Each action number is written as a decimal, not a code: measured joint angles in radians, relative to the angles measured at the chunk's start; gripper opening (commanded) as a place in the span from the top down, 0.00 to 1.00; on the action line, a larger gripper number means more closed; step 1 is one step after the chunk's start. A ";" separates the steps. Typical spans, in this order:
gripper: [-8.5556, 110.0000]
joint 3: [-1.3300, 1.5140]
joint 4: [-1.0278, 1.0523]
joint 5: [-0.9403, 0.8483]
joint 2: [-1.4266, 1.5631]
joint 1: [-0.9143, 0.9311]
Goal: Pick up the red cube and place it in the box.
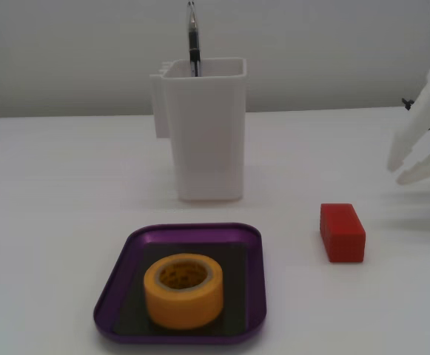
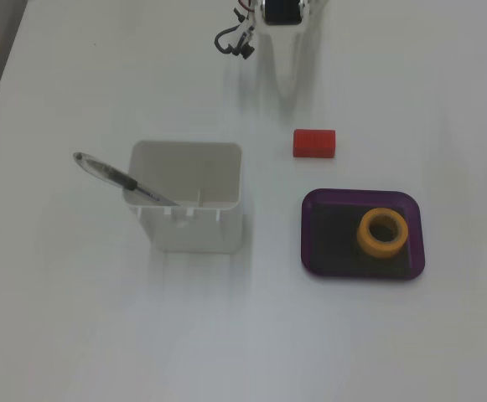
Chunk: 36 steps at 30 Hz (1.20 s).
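On a white counter (image 1: 52, 185), a tall white container (image 1: 203, 129) holding a pen (image 1: 193, 44) stands left of centre toward the far edge in a fixed view, with the purple box (image 1: 126, 251) at the near edge in front of it, a yellow tape roll (image 1: 183, 290) lying inside on its dark floor. To the right, the red cube (image 1: 342, 231) sits on the bare counter, just beside the box but outside it and touching nothing. At the right edge the white gripper (image 1: 413, 167) hangs above the surface beyond the cube, its two fingers closed and holding nothing; in the other fixed view only the arm's base (image 2: 278, 12) shows at the top edge, with the cube (image 2: 313, 142) between it and the box (image 2: 318, 251).
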 measured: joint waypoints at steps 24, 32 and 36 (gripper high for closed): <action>0.93 0.000 0.003 -0.003 0.000 -0.012; 0.93 -0.084 0.003 -0.006 0.000 -0.012; 0.90 -0.153 0.003 -0.067 0.000 -0.012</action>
